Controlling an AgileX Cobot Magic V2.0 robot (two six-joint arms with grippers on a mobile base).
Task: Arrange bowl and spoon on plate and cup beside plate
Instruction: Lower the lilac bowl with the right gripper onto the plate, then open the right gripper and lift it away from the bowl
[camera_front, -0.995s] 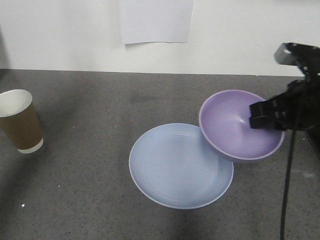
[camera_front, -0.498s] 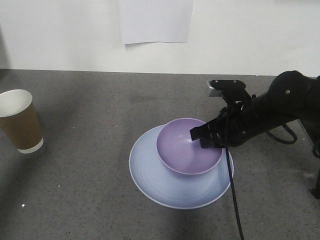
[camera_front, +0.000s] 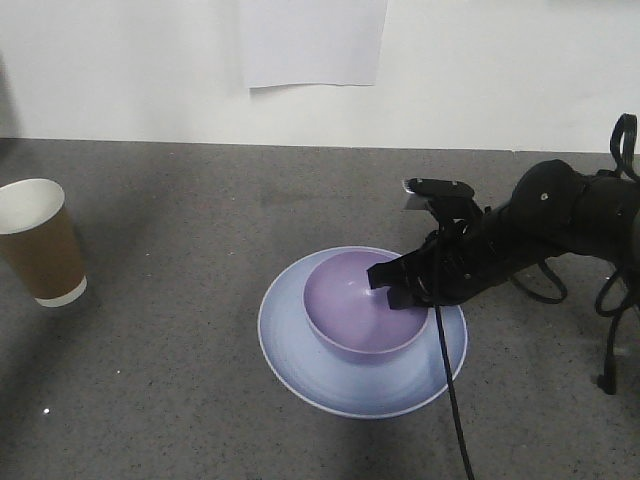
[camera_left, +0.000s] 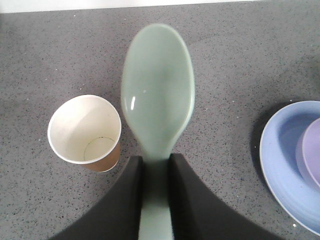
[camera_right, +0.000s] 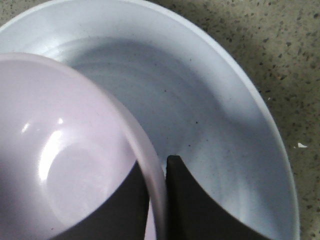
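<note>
Left wrist view, from the left: shows the cup (camera_left: 85, 131) upright on the bench (camera_left: 45, 60), down and left of the left gripper (camera_left: 155, 163), nothing inside it. Grips the spoon (camera_left: 157, 105) by its flat handle, closed tight, scoop end sticking out ahead of the fingertips and clear of the bench. Catches, off to the right of that gripper, the edge of the plate (camera_left: 280, 150) with the bowl (camera_left: 312, 155) on it.

Front view, moving right: puts the bowl upright and seemingly seated in the middle of the plate, with the right gripper (camera_front: 395, 285) reaching in from the right and pinching the wall on its own side. Right wrist view: confirms one finger inside the rim and one outside, closed narrow on the thin wall, plate directly beneath.

Judging by looks: treat the bowl as light, stiff, smooth plastic, likely to slip or swing in a rim pinch. Open squarely and lift straight up so as not to drag it off centre. Hold the spoon by the handle's far end. Light and rigid, so needs only a mild pinch, leaving the scoop free to be laid down. Take the cup round its middle, gently: paper, empty, easy to crush or tip.
</note>
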